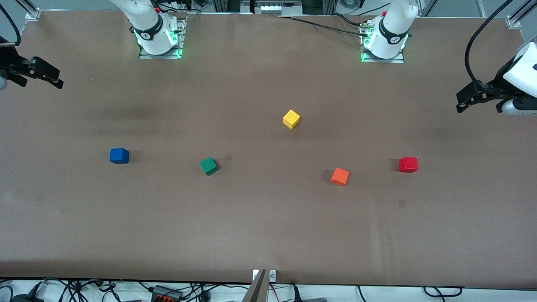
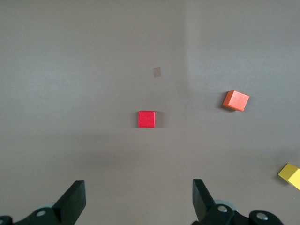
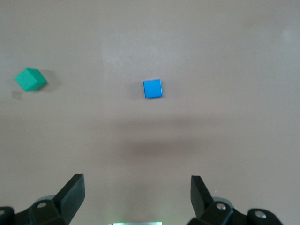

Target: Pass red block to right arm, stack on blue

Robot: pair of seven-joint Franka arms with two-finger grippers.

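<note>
2 grippers, left gripper (image 2: 136, 199) and right gripper (image 3: 136, 194), hover wide open, red block (image 1: 408, 164) and blue (image 1: 119, 155) untouched.

Five cubes on the table (image 1: 268, 235), one of each colour: one red block (image 1: 408, 164), one blue (image 1: 119, 155), one green cube (image 1: 209, 165), one orange cube (image 1: 340, 176), one yellow cube (image 1: 291, 119). Two arms, two grippers.

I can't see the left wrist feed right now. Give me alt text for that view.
The red block sits alone on the brown table, ahead of the open left gripper, whose two black fingertips frame the view's lower edge and hold nothing. An orange cube lies off to one side, and a yellow cube is cut off at the edge.
</note>
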